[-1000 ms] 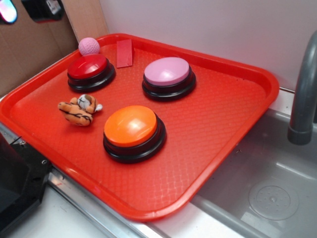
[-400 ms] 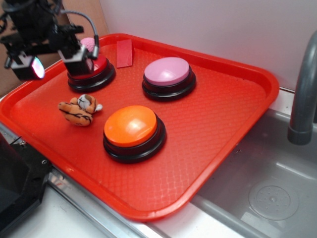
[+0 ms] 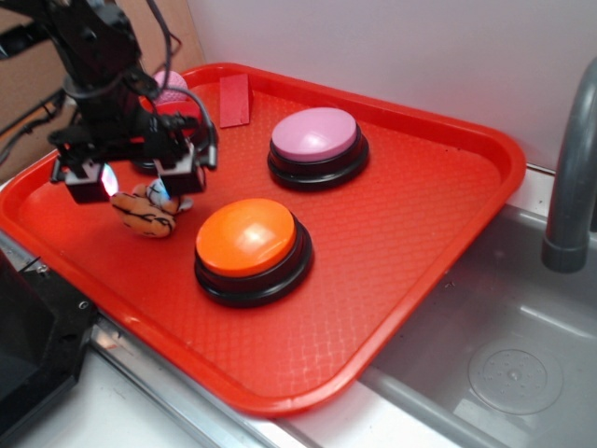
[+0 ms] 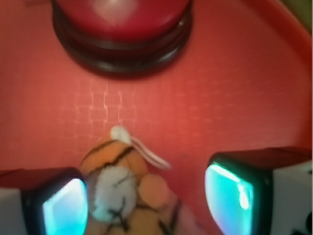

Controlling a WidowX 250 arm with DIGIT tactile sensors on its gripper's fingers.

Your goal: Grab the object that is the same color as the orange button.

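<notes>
The object, a small orange plush tiger (image 3: 142, 214) with black stripes and a white face, lies on the red tray (image 3: 401, 233) left of the orange button (image 3: 248, 238). My gripper (image 3: 131, 179) hangs open just above the tiger, one finger on each side. In the wrist view the tiger (image 4: 124, 188) sits between the two glowing pads (image 4: 63, 213), closer to the left one, with a gap to the right pad. The gripper (image 4: 146, 203) holds nothing.
A red-topped button (image 4: 122, 29) stands just behind the tiger, mostly hidden by the arm in the exterior view. A pink-topped button (image 3: 315, 140), a pink ball (image 3: 173, 82) and a flat red piece (image 3: 234, 100) sit at the tray's back. A sink (image 3: 504, 355) lies to the right.
The arm has come into view from the upper left and moved down and forward, from over the red-topped button to just above the tiger. Nothing on the tray has shifted.
</notes>
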